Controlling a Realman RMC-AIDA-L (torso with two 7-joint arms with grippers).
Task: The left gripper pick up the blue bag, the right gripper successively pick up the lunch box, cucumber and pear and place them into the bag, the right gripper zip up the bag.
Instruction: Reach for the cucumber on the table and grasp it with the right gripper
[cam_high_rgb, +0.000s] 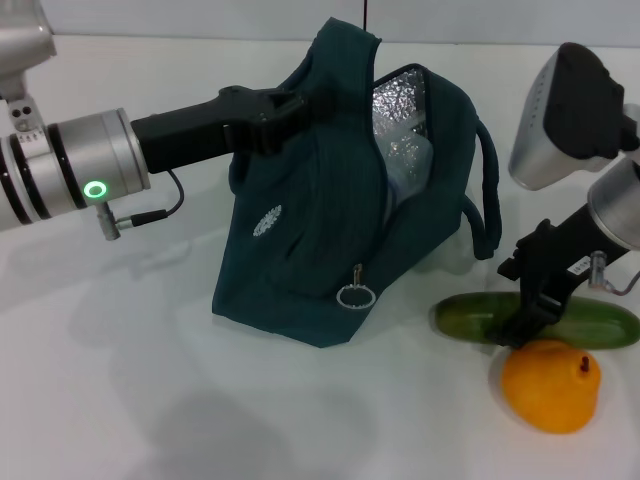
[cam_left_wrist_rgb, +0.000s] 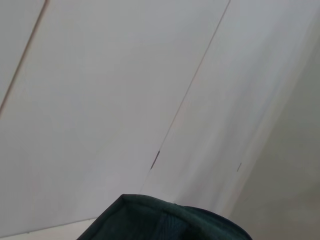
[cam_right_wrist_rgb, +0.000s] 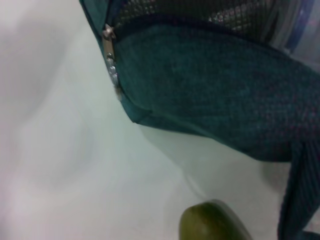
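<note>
From the head view, the left gripper (cam_high_rgb: 285, 112) fingers pinch the blue bag (cam_high_rgb: 330, 230) upright on the table (cam_high_rgb: 120, 380); the right gripper (cam_high_rgb: 530, 322) fingers straddle the cucumber (cam_high_rgb: 470, 318) beside the pear (cam_high_rgb: 552, 385). The right wrist view shows the cucumber's tip near the bag.

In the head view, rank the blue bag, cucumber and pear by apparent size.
1. blue bag, by far the largest.
2. cucumber, long and thin, partly behind the right gripper.
3. pear, shorter but plumper, and nearer the camera, so the last two are close.
</note>
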